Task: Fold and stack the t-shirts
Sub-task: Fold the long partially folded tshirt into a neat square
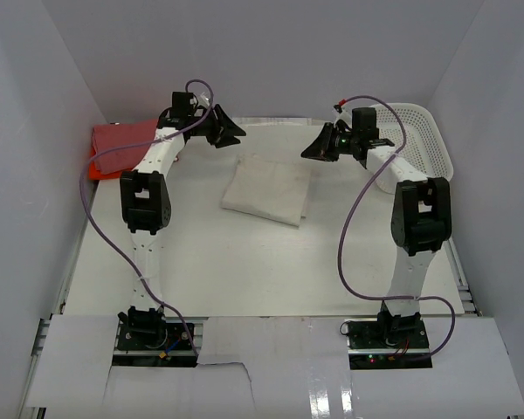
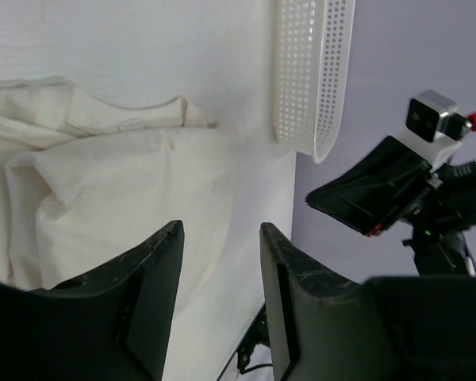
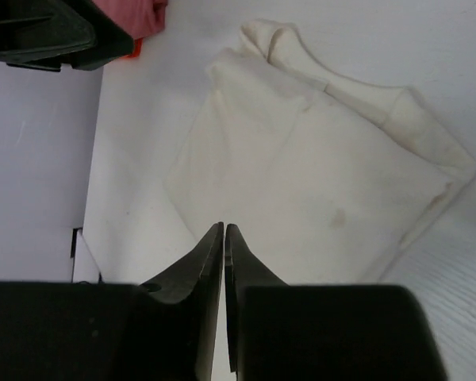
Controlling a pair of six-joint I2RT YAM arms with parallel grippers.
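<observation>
A folded cream t-shirt (image 1: 268,188) lies on the table's middle, toward the back; it shows in the left wrist view (image 2: 119,186) and the right wrist view (image 3: 317,182). A dusty pink-red t-shirt (image 1: 120,142) lies folded on a bright orange one (image 1: 94,170) at the back left. My left gripper (image 1: 230,133) is open and empty, raised beyond the cream shirt's left corner. My right gripper (image 1: 313,148) is shut and empty, raised beyond its right corner.
A white plastic mesh basket (image 1: 417,148) stands at the back right, partly behind the right arm; its rim shows in the left wrist view (image 2: 311,75). White walls close in the table on three sides.
</observation>
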